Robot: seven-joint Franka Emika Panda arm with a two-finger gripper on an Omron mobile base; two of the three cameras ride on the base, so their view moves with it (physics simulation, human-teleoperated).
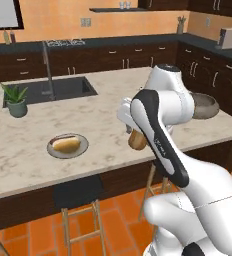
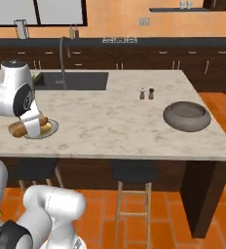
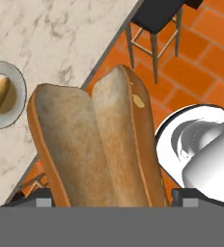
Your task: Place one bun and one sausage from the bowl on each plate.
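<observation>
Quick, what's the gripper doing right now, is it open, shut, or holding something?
Gripper: closed on a split bun, carried above the counter edge.

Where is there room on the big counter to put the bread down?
Bare marble lies between the sink and the grey bowl, broken only by two small shakers. In the left base view, open counter surrounds the plate holding a bun and sausage. It is tighter near the potted plant beside the sink. The gripper holds a bun.
</observation>
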